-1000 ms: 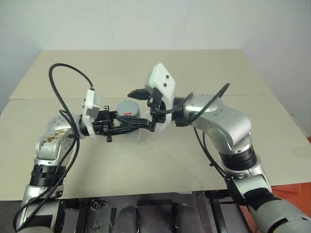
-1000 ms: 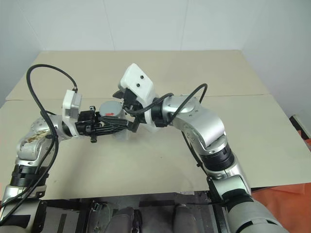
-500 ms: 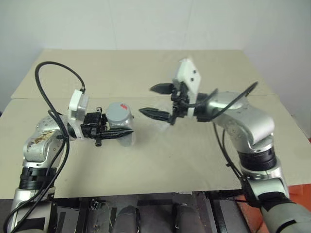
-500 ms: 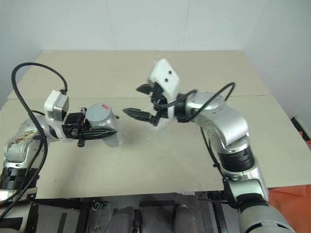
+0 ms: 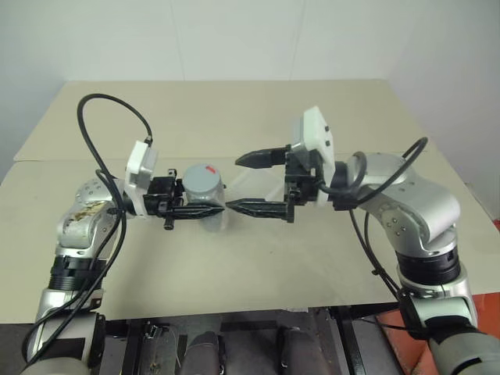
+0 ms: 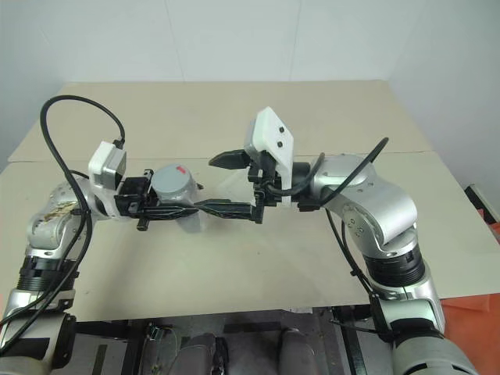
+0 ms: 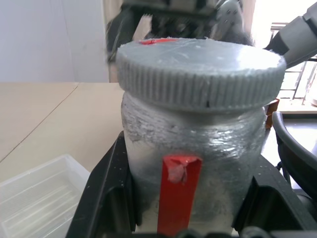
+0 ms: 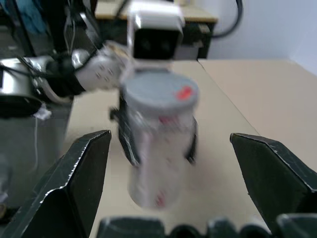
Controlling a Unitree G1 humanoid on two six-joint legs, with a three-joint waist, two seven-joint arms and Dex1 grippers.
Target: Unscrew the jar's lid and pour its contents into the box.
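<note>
The left gripper (image 5: 205,208) is clenched on the jar (image 7: 190,163), holding it upright above the tabletop (image 5: 258,258), lid (image 5: 201,179) on. The right gripper (image 5: 250,182) faces it, jaws released. Step: unscrewing. Next, probably close on the lid and twist.

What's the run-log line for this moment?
left pincer: shut on jar | lid: on | right pincer: open, facing jar, apart | box: on table

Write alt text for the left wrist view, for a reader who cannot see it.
The jar, silvery with a vertical red stripe, stands upright between the left gripper's black fingers, its ribbed grey lid on. The clear box sits on the tan table beside it.
</note>
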